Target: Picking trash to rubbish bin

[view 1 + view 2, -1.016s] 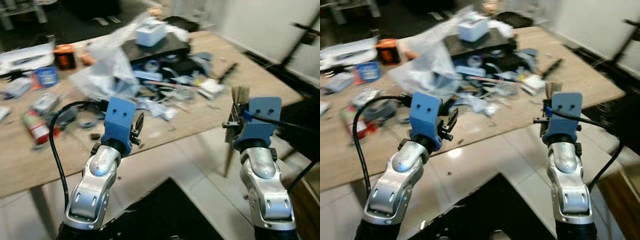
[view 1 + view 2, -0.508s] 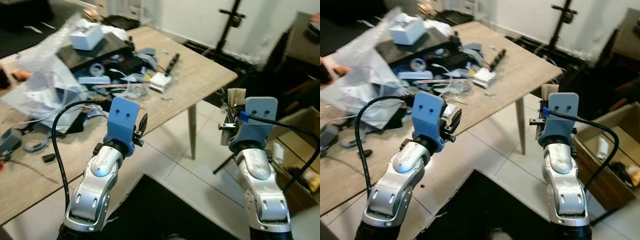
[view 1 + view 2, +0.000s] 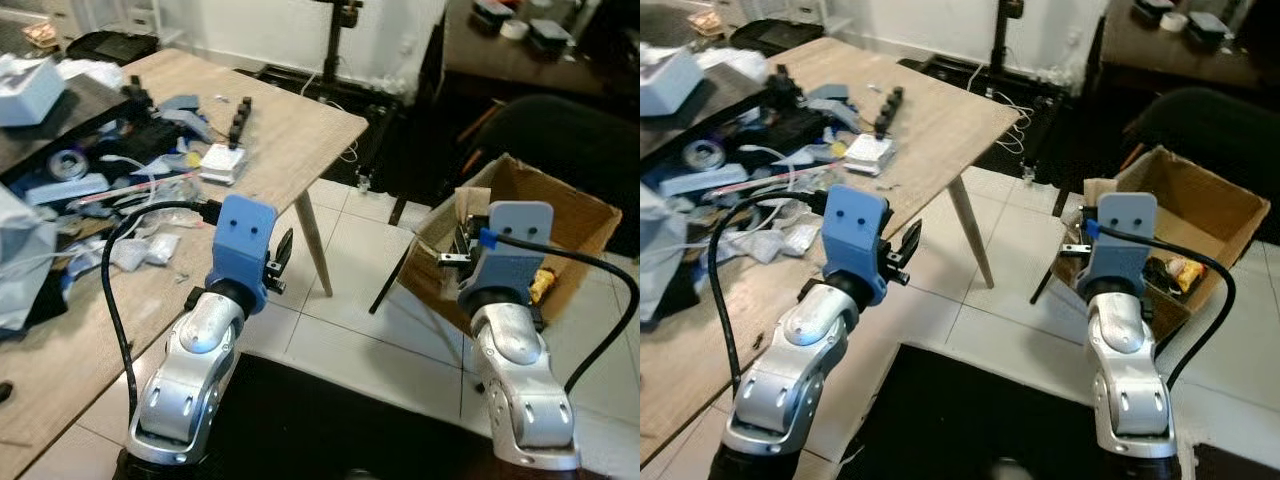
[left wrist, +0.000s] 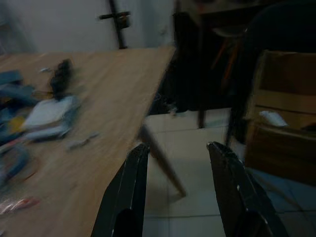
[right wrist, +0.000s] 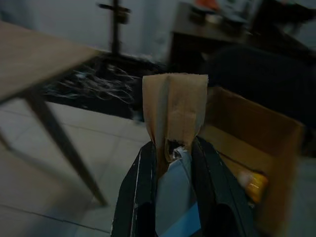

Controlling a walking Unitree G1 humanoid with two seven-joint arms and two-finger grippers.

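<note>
My right gripper point(image 5: 170, 148) is shut on a folded piece of brown paper trash point(image 5: 175, 111), which sticks up from between its fingers. In the left eye view that paper point(image 3: 471, 198) sits at the near left corner of an open cardboard box point(image 3: 545, 192) raised off the floor to my right. The box point(image 5: 249, 126) holds some rubbish, including a yellow item point(image 5: 252, 181). My left gripper point(image 4: 177, 148) is open and holds nothing. It hovers off the wooden table's point(image 3: 290, 120) near edge.
The table's left part is littered with bags, wrappers and small items point(image 3: 90, 170). A slanted table leg point(image 3: 315, 250) stands between the arms. Behind the box are a black chair point(image 3: 565, 130), a dark desk point(image 3: 500, 45) and a stand point(image 3: 340, 40). The floor is white tile point(image 3: 360, 300).
The whole view has swung to the right: the table has slid off to the left and the cardboard box has come into view. Both arms keep their pose, the right still holding the paper.
</note>
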